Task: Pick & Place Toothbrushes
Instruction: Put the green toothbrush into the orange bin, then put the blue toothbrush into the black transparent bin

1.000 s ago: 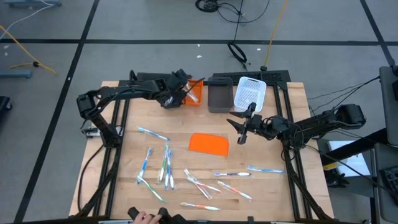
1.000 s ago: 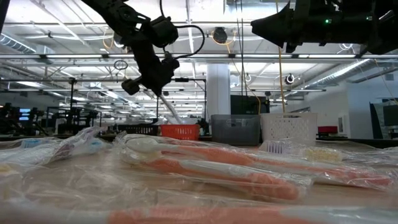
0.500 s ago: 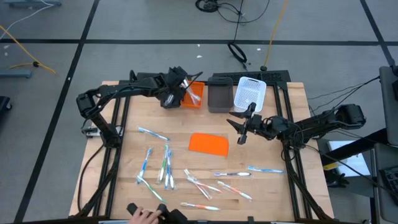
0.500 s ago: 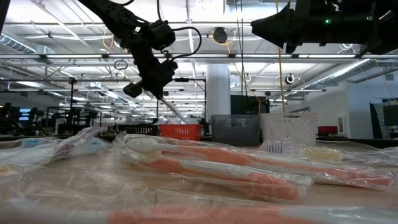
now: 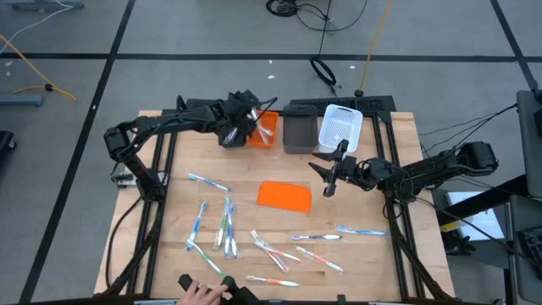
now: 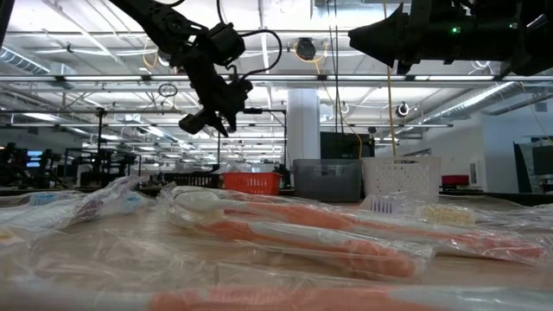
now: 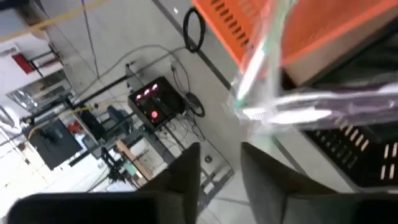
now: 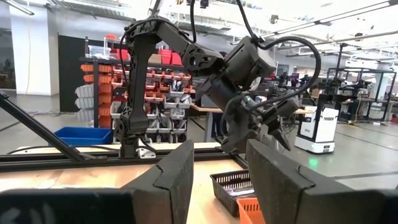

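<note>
My left gripper (image 5: pixel 246 119) hovers at the orange bin (image 5: pixel 265 130), high above the table in the low view (image 6: pixel 216 117). In the left wrist view (image 7: pixel 221 158) its fingers are open. A wrapped toothbrush (image 7: pixel 261 74) with a green accent shows just beyond the fingertips, apart from them, over the orange bin's rim (image 7: pixel 249 28). It shows as a pale streak (image 5: pixel 261 108) from above. Several more toothbrushes (image 5: pixel 224 224) lie flat on the table's near half. My right gripper (image 5: pixel 330 175) waits open right of the orange sheet (image 5: pixel 284 196).
A dark grey bin (image 5: pixel 298 129) and a white bin (image 5: pixel 340 125) stand beside the orange one at the far edge. Wrapped brushes (image 6: pixel 285 233) lie close before the low camera. A person's hand (image 5: pixel 199 292) rests at the near edge.
My left gripper has shifted a little toward the orange bin and tipped upward. The wrapped toothbrush that slanted down from it toward the orange bin in the low view no longer shows below it. The hand at the near edge has crept rightward.
</note>
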